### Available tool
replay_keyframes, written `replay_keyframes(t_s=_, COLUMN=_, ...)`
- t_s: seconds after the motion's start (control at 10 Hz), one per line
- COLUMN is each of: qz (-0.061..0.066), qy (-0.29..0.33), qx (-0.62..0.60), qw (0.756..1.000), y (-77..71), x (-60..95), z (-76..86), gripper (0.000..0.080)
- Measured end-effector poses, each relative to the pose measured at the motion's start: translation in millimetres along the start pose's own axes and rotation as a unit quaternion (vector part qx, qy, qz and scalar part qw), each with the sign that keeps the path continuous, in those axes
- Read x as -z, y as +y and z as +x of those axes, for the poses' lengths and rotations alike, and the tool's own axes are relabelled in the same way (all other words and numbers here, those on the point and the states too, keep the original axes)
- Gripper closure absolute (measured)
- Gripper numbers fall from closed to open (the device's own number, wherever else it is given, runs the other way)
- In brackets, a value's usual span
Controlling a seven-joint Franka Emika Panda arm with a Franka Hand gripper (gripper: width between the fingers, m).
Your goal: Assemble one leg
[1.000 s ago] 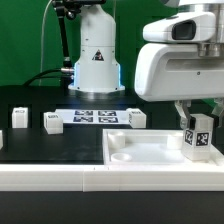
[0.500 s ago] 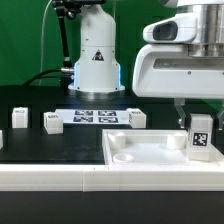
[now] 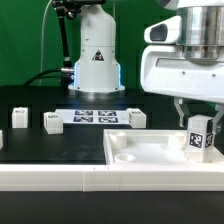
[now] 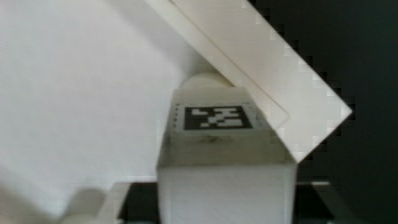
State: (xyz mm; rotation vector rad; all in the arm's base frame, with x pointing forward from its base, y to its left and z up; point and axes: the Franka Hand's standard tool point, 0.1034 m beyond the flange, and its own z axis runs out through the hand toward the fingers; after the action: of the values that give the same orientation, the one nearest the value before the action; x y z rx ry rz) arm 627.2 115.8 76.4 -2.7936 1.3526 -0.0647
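My gripper [image 3: 197, 118] is shut on a leg [image 3: 200, 135], a small white post with a black-and-white tag, and holds it upright over the right end of the large flat white panel [image 3: 150, 152]. Whether the leg's foot touches the panel I cannot tell. In the wrist view the leg [image 4: 222, 160] fills the middle with its tag [image 4: 217, 117] facing the camera, and the dark fingers [image 4: 143, 203] press on both of its sides around the gripper [image 4: 222, 205]. The panel [image 4: 71, 80] and its raised rim lie beneath.
Three more white legs stand on the black table: one at the exterior view's left [image 3: 20, 117], one beside it [image 3: 52, 122], one behind the panel [image 3: 137, 118]. The marker board [image 3: 95, 116] lies in front of the robot base [image 3: 97, 60].
The gripper has stayed in place with the leg still in its grip, and the wrist has turned a little. The other legs have not moved.
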Motion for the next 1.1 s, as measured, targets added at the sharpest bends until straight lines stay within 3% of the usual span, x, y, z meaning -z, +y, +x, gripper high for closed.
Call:
replay_keyframes(t_s=0.1, qz=-0.002, qy=0.003, qx=-0.064, qw=0.998, y=0.7, x=0.0, z=0.0, gripper=0.0508)
replay_keyframes(t_s=0.5, qz=-0.002, qy=0.000, qx=-0.078, qw=0.997, y=2.8, x=0.2, z=4.1, gripper=0.0498)
replay_keyframes(t_s=0.6, qz=-0.002, qy=0.000, qx=-0.064, qw=0.998, y=2.8, x=0.2, z=4.1, gripper=0.0293)
replay_keyframes(t_s=0.7, qz=-0.001, qy=0.001, qx=-0.037, qw=0.999, y=2.1, x=0.5, z=4.1, gripper=0.0293)
replay_keyframes(t_s=0.8, qz=0.001, qy=0.002, qx=0.001, qw=1.000, y=1.2, x=0.7, z=4.2, gripper=0.0178)
replay_keyframes(t_s=1.1, qz=0.004, qy=0.004, qx=0.164, qw=0.986, y=-2.3, x=0.3, z=-0.2, gripper=0.0156)
